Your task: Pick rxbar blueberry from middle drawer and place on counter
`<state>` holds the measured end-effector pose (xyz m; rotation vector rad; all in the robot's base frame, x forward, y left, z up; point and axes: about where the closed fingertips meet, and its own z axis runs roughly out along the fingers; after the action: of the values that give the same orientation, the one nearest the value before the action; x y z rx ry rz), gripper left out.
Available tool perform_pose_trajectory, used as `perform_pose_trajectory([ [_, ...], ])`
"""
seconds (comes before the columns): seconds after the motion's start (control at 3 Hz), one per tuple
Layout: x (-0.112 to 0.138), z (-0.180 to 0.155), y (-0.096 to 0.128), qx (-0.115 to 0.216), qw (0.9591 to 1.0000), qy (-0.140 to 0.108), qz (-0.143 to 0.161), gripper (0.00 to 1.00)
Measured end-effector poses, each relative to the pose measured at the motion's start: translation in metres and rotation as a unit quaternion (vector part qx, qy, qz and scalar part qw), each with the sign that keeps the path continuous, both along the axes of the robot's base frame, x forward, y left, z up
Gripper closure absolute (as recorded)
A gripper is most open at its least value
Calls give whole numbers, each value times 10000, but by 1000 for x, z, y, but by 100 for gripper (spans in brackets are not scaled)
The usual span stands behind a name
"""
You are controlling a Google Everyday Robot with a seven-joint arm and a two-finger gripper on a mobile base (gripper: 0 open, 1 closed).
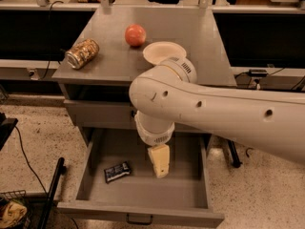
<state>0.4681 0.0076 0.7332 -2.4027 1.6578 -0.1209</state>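
We record: rxbar blueberry (117, 171), flat on the left floor of the open middle drawer (157, 197); gripper (161, 171) hangs just right of it, whether open or closed we cannot tell.

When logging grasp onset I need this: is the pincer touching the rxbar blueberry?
Apart. The camera view shows bare middle drawer floor between the rxbar blueberry and the pincer hanging over the drawer.

It looks like a robotics lab: a grey metal cabinet with a can, a red apple and a white bowl on the counter (205, 37), dark workbenches (259, 32) at upper right, and a black cable (22, 150) trailing over the speckled floor (43, 123) at left. The robot's gripper (159, 168) hangs mid-frame over the open middle drawer (143, 192).
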Motion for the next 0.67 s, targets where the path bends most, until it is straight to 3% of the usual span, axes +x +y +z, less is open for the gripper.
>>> perform_pose_trajectory([
  [0.33,0,0,0,0,10000,0,0,0],
  [0.67,18,-31,33,346,9993,106,91,0],
])
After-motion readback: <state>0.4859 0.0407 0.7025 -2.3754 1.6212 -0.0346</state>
